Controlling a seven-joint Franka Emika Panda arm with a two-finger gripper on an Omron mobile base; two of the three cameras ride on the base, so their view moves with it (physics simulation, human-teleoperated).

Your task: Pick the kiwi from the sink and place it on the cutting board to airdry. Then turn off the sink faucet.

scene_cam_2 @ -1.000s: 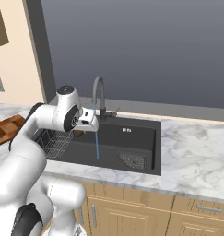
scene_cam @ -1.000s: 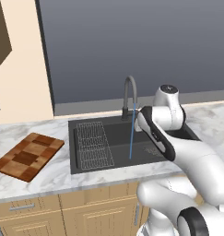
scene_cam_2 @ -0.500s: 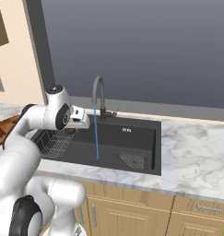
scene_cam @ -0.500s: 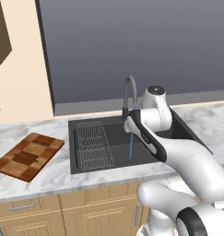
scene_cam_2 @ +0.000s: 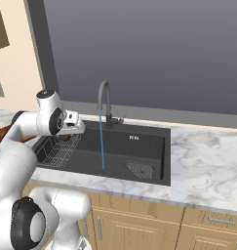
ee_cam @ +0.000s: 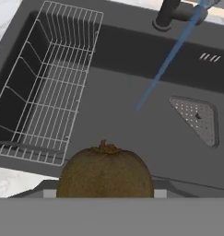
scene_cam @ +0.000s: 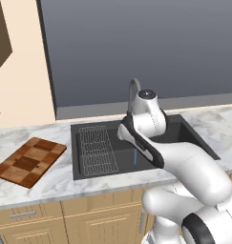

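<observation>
Gripper (scene_cam_2: 71, 131) hangs over the left part of the sink (scene_cam_2: 139, 168), above the wire rack (scene_cam_2: 56, 151), and it carries the kiwi (ee_cam: 105, 171). From the hand camera the brown, fuzzy fruit sits right at the bottom middle, pressed close to the lens with its stem nub upward; the finger tips themselves are covered by it, so the jaws can only be read as clamped on the fruit. In the right base view a small brownish bit of the kiwi (scene_cam_2: 65, 137) peeks out under the white hand, clear of the basin floor.

Below it the dark grey sink (ee_cam: 132, 87) lies open: the white wire rack (ee_cam: 49, 87) fills its left side, and the triangular drain grate (ee_cam: 196, 117) lies on the floor toward the right. A thin blue stream of water (scene_cam_2: 101, 141) falls from the spout of the sink faucet (scene_cam_2: 106, 105) to the basin floor, right of the rack, so the tap is running. The faucet stands at the far rim of the sink, near its middle.

On the marble counter (scene_cam: 60, 181), well to the left of the sink, the cutting board (scene_cam: 29, 160) lies flat, its checkered top bare. The arm (scene_cam: 184, 167) reaches from the near right across the basin toward the rack side
</observation>
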